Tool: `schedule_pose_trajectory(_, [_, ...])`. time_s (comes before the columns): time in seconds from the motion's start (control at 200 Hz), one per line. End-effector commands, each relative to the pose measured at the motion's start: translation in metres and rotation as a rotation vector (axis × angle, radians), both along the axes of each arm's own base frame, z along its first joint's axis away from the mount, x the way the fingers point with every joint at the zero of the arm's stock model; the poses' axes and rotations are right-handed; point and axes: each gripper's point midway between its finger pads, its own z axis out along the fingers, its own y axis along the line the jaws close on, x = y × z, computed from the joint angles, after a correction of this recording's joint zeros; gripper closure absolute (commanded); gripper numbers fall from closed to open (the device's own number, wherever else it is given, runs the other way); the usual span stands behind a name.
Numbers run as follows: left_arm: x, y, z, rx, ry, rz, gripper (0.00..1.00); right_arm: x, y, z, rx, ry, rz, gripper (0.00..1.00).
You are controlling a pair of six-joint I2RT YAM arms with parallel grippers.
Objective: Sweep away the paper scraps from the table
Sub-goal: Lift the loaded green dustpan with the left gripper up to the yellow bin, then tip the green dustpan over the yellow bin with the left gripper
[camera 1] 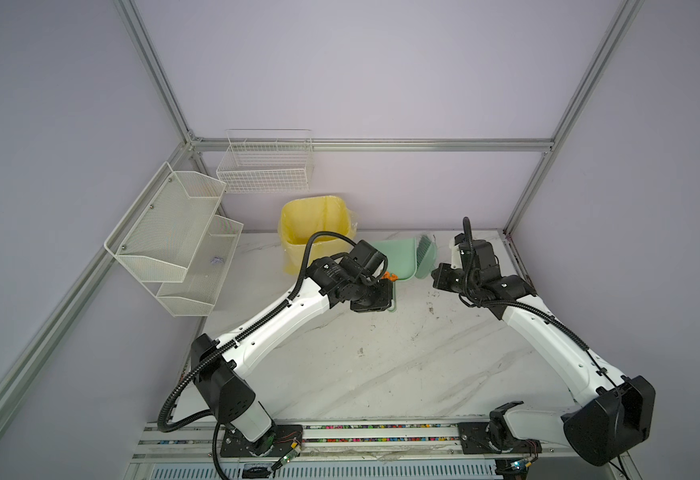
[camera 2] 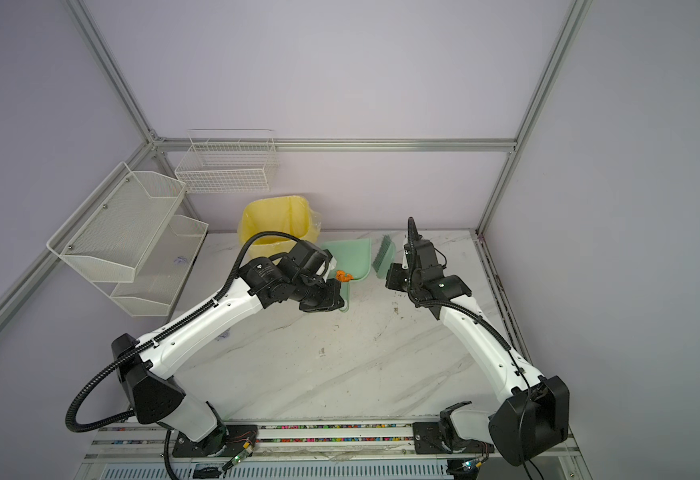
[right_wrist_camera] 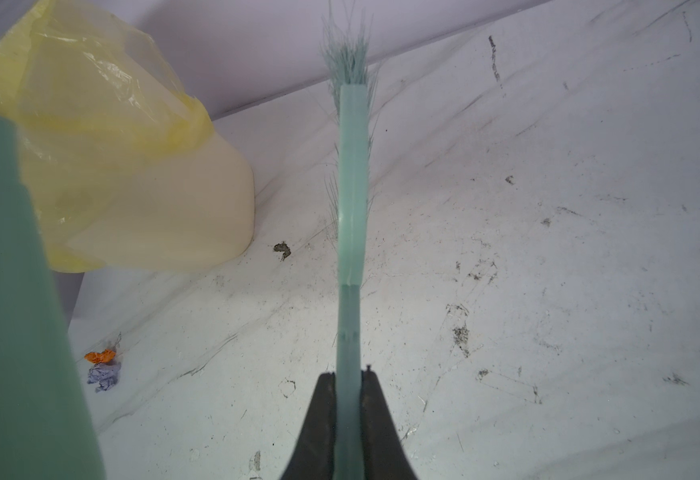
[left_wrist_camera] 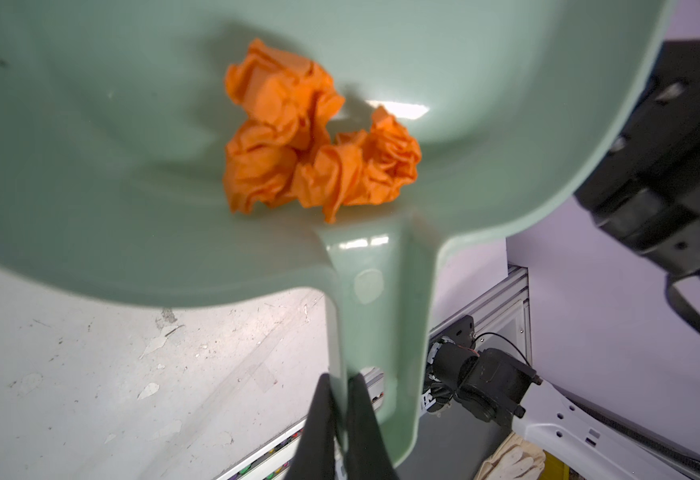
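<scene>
Both top views are evenly, softly lit from above, with only faint grey shadows under the arms on the desk, and the wide lens makes the frame posts lean outward toward the edges. In the left wrist view the glossy dustpan carries white glare patches, the paper scraps are fairly sharp and cast a soft shadow, and a black arm part is blurred. In the right wrist view the desk is crisp, the brush soft, the dustpan's near edge a green blur.
</scene>
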Motion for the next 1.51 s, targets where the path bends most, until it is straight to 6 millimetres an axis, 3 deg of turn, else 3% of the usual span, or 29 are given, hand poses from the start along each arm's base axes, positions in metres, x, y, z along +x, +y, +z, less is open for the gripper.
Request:
schedule_pose_trajectory(0.0, [0.016,-0.003,0.057,-0.112,-0.101,-0.018,1.00,0.002,-0.003,0.014,0.023,-0.051,-0.019,1.00])
schedule_pose_trajectory(0.325, [0.063,0.049,0.091,-0.269,-0.113,0.104,1.00,-0.002,0.001,0.014,0.046,-0.045,-0.003,1.00])
schedule_pose_trajectory(0.59, [0.089,0.085,0.128,-0.621,-0.085,0.135,1.00,-0.003,0.001,0.019,0.056,-0.055,-0.001,1.00])
schedule_pose_trajectory(0.78, [0.103,0.114,0.134,-0.842,-0.039,0.163,1.00,-0.005,0.001,0.019,0.059,-0.050,0.003,1.00])
schedule_pose_trajectory(1.03, [0.109,0.138,0.138,-1.144,0.029,0.177,1.00,-0.004,0.004,0.020,0.064,-0.052,0.013,1.00])
schedule_pose_trajectory(1.18, [0.106,0.149,0.159,-1.378,0.014,0.112,1.00,-0.003,0.006,0.020,0.070,-0.048,0.022,1.00])
schedule_pose_trajectory(1.5, [0.107,0.155,0.150,-1.485,0.049,0.132,1.00,-0.005,0.005,0.021,0.074,-0.052,0.016,1.00])
